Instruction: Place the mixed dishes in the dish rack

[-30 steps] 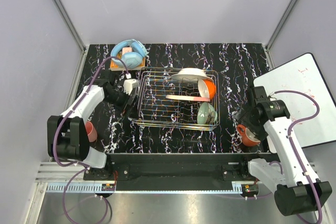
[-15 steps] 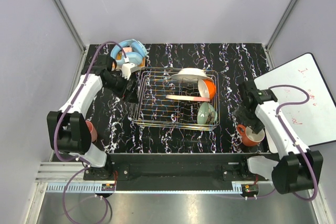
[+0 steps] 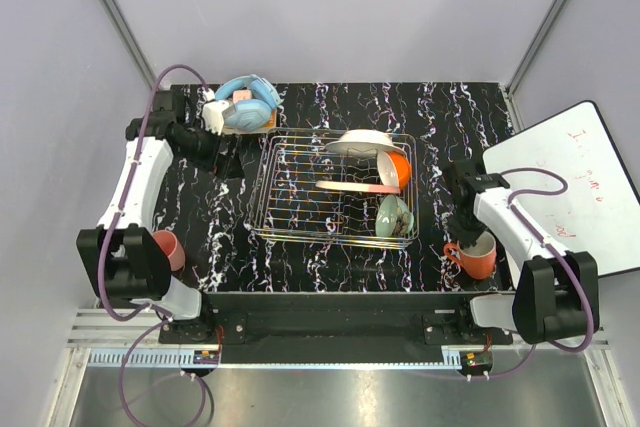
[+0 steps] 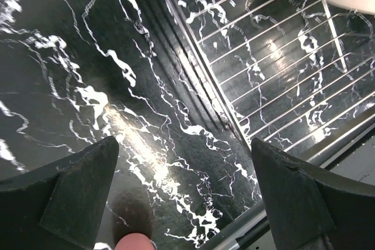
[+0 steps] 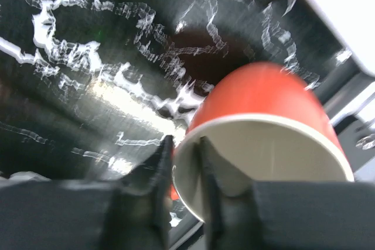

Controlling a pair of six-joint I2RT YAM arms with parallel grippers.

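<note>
The silver wire dish rack (image 3: 300, 209) stands mid-table. In it are a white dish (image 3: 362, 141), an orange-and-white dish (image 3: 398, 169), a pink plate (image 3: 352, 187) and a pale green bowl (image 3: 393, 215). The orange-red mug (image 3: 480, 259) stands right of the rack near the front edge. My right gripper (image 3: 468, 243) is shut on its rim. In the right wrist view one finger is inside the mug (image 5: 269, 103) and one outside, with the gripper (image 5: 184, 156) pinching the wall. A pink cup (image 3: 168, 247) stands at the front left. My left gripper (image 3: 224, 157) hangs open left of the rack (image 4: 275, 74), empty (image 4: 187, 203).
Blue headphones (image 3: 248, 102) lie on a small board at the back left, close to my left wrist. A white board (image 3: 570, 187) lies off the table's right side. Grey walls enclose the table on three sides.
My right gripper has come down on the orange-red mug and shut on its rim. My left arm has drawn back and to the left, away from the rack, still open.
</note>
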